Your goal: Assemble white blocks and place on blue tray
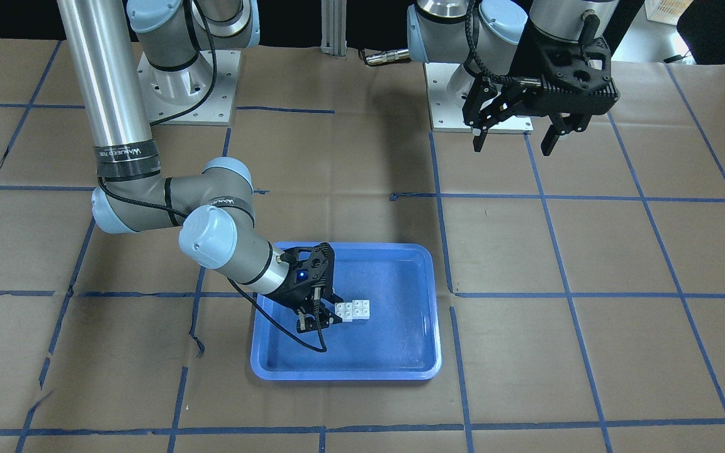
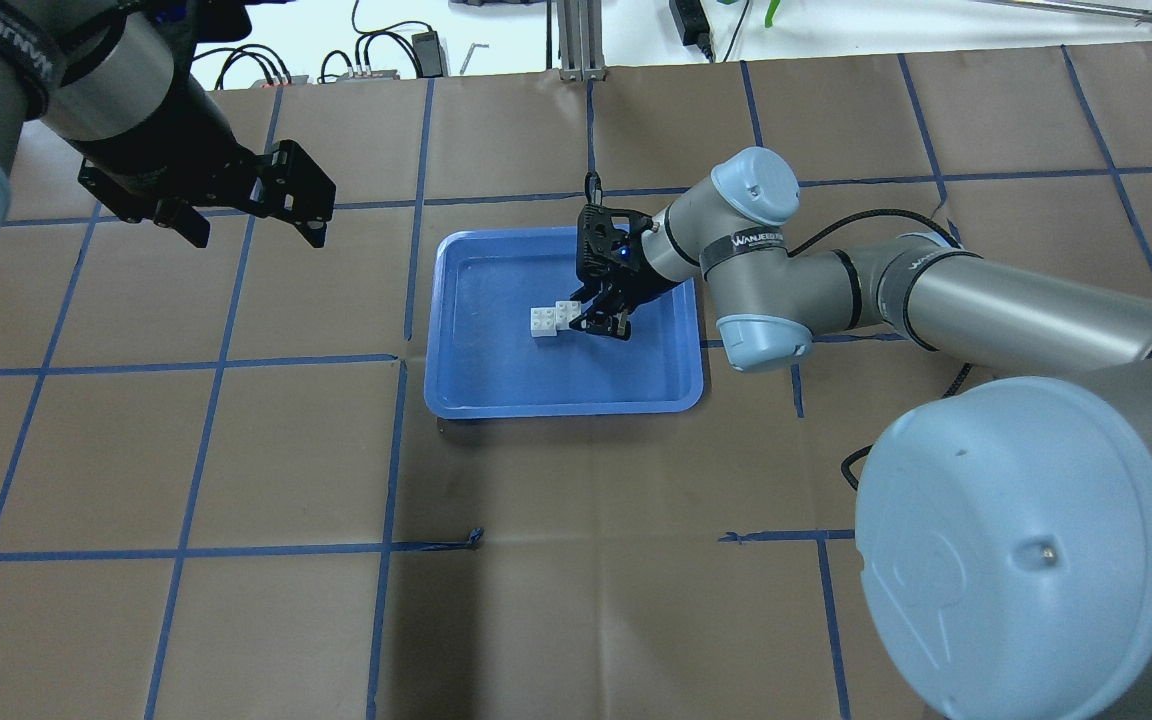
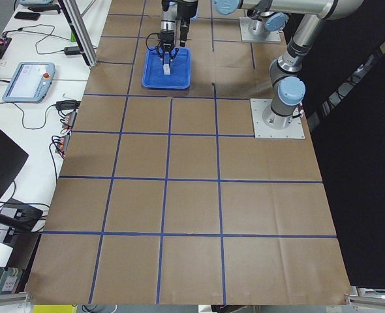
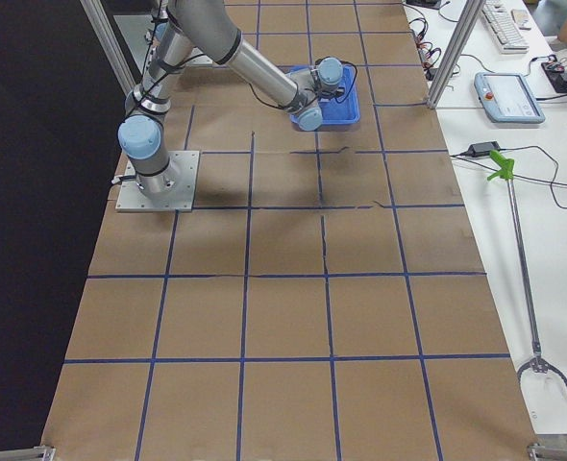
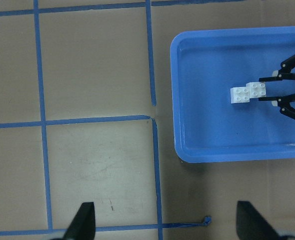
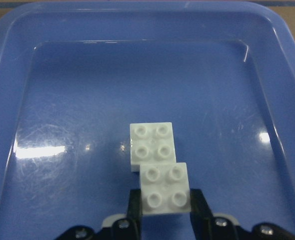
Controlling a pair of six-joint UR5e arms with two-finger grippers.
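Note:
The two white blocks [image 6: 152, 142] are side by side, slightly offset, and rest on the floor of the blue tray [image 6: 137, 10]. They also show in the front view [image 1: 357, 309] and the overhead view [image 2: 542, 320]. My right gripper [image 6: 165, 202] reaches low into the tray [image 1: 343, 374], its fingers pressed on both sides of the nearer block. My left gripper [image 1: 513, 135] hangs open and empty high above the table, well off to the tray's side [image 2: 246, 225]. The left wrist view looks down on the tray [image 5: 227, 155] and the blocks [image 5: 240, 95].
Brown paper with a blue tape grid covers the table [image 2: 236, 460]. The two arm bases [image 1: 186, 82] stand at the robot's edge. The tray [image 2: 556, 405] lies near the table's middle. Cables and a pendant [image 3: 26, 81] lie on a side bench.

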